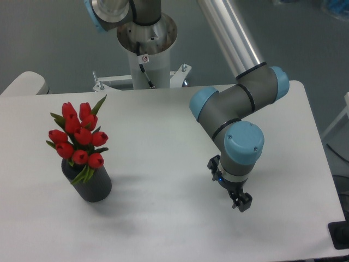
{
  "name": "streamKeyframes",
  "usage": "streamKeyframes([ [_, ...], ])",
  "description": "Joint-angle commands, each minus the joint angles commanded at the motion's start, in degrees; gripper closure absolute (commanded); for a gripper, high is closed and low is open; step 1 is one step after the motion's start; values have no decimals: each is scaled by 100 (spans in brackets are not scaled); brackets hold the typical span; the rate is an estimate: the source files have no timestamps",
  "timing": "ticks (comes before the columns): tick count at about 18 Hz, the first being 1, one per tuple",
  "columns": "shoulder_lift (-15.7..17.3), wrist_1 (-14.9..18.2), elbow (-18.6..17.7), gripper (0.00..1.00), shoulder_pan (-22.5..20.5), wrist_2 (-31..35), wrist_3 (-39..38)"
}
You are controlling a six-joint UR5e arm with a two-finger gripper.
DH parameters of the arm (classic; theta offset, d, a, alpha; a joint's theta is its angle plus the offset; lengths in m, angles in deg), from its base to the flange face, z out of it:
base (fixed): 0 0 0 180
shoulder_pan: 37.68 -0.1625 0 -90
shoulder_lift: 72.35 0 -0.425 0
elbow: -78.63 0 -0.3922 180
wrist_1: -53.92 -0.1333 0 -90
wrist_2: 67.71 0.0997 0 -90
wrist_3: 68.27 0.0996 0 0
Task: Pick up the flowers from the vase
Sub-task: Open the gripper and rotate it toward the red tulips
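1. Camera view: the flowers (79,139) are standing in the vase (94,185) near the table's (163,164) left edge.
2. They are probably light and bendy, so squeezing the stems just above the vase mouth looks best.
3. The gripper (242,203) is hanging well apart, toward the right edge, holding nothing; I cannot tell how wide its fingers are.

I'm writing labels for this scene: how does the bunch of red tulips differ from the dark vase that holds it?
The bunch of red tulip buds with green leaves is bright and many-parted; the short dark grey cylindrical vase is one plain, solid shape. The tulips spread wider than the vase and lean up toward the left, while the vase sits squat on the white table. Both stand together at the table's left side, far from the gripper.
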State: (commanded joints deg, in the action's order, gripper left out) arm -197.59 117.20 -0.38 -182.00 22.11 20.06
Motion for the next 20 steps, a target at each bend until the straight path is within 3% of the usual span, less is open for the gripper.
streamKeyframes([
  [9, 26, 44, -44, 0, -9, -70, -35],
  [20, 465, 17, -474, 0, -211, -931, -44],
])
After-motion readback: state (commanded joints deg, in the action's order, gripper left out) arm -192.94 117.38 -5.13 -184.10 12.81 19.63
